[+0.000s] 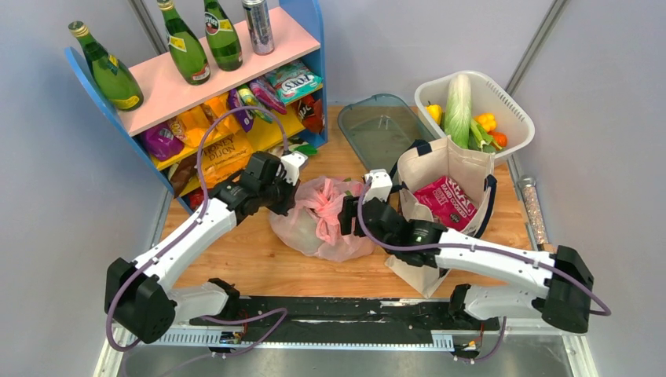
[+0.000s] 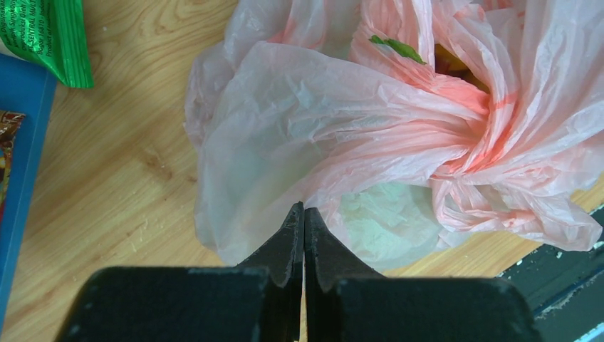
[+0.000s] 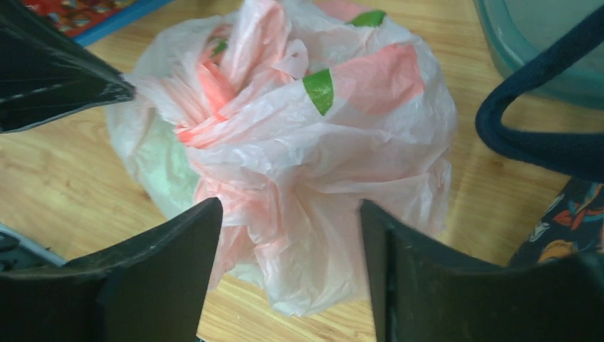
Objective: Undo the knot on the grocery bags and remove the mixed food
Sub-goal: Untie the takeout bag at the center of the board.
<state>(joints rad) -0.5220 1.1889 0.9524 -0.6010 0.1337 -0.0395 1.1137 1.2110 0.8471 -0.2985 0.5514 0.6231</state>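
A: Knot [image 2: 466,117], position?

B: Top of the pink bag [image 1: 314,232]. Handles twisted into a tight bunch, tied. Green scraps [image 3: 319,89] show through the film beside it.

A: Bag itself?

B: Mid-table [image 1: 251,267], slumped on the wood and close to the canvas tote [image 1: 428,169] on its right side. The tote stands upright with a magenta packet [image 1: 449,203] in its mouth.

A: Left gripper [image 2: 304,214]?

B: At the bag's left flank. Fingers pressed together with no gap, tips right at the film. Cannot tell whether any plastic is nipped between them.

A: Right gripper [image 3: 290,205]?

B: Spread wide, holding nothing. The fingers are at the bag's right side, just right of the knot.

A: Surroundings?

B: Blue shelf [image 1: 310,23] back left, with green bottles [image 1: 184,43] on top. White basket [image 1: 510,110] back right.
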